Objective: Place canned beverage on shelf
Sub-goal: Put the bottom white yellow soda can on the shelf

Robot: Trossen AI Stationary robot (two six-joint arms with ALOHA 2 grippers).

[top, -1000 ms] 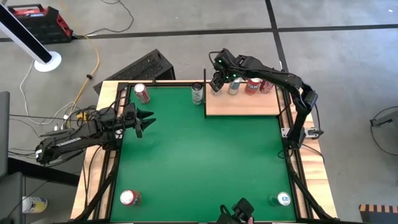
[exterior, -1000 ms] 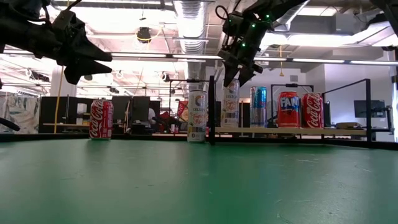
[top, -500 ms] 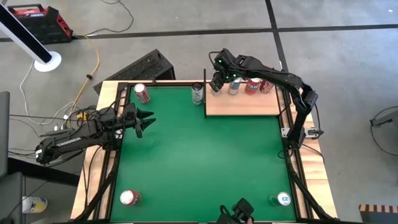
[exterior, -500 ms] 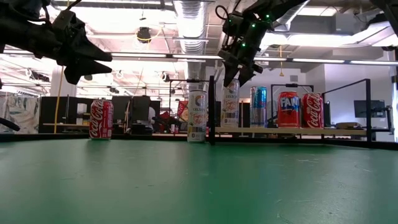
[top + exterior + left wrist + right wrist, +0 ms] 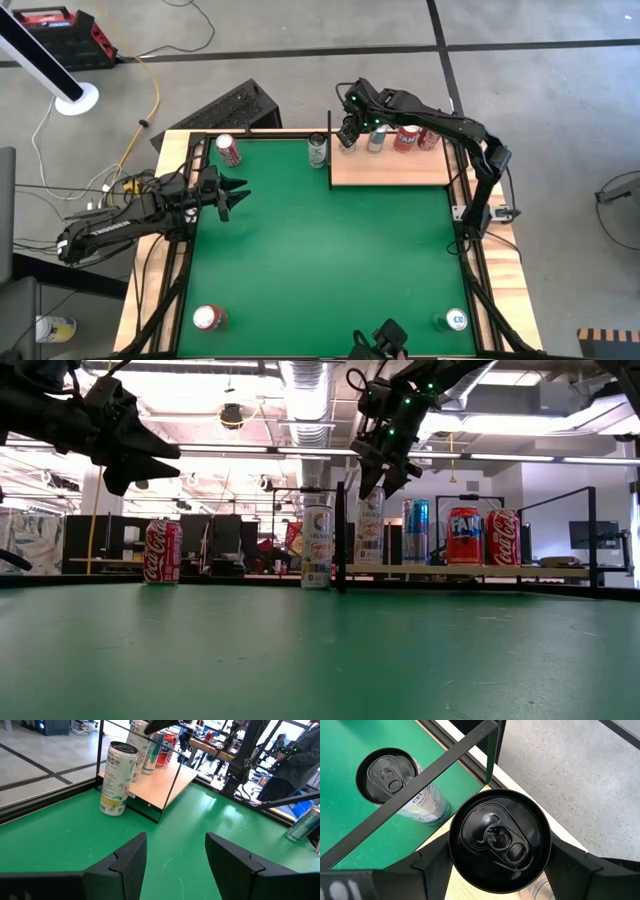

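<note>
The right gripper (image 5: 348, 137) hangs above a slim can (image 5: 371, 528) at the far left corner of the shelf (image 5: 390, 167), fingers closed around its top. Three more cans (image 5: 466, 536) line the shelf's far edge. A pale can (image 5: 318, 150) stands on the green surface just beside the shelf's black rod (image 5: 340, 537). The left gripper (image 5: 232, 194), fingers parted and empty, waits at the left edge.
</note>
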